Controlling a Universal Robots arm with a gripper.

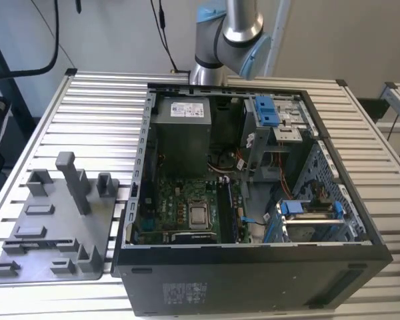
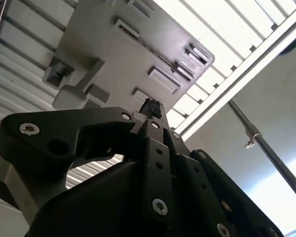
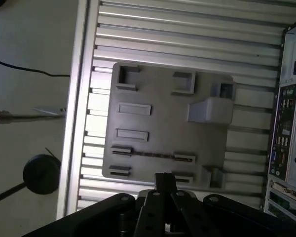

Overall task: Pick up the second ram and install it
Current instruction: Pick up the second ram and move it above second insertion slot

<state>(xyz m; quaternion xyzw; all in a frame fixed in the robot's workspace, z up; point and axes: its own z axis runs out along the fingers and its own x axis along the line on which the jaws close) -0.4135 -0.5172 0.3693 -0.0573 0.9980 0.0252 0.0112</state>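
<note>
One second ram (image 3: pixel 153 154) on edge on the gray tray (image 3: pixel 160 116); gripper (image 3: pixel 165 180) near it, closed, empty.

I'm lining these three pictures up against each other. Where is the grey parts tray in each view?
Exterior view: the grey parts tray lies at the exterior view's left, beside the open computer case.
First wrist view: the tray lies flat, seen from above, with the case's rear panel beside it.
Second wrist view: the tray is seen at a slant.
Shared landmark: the slatted table under it.
</note>
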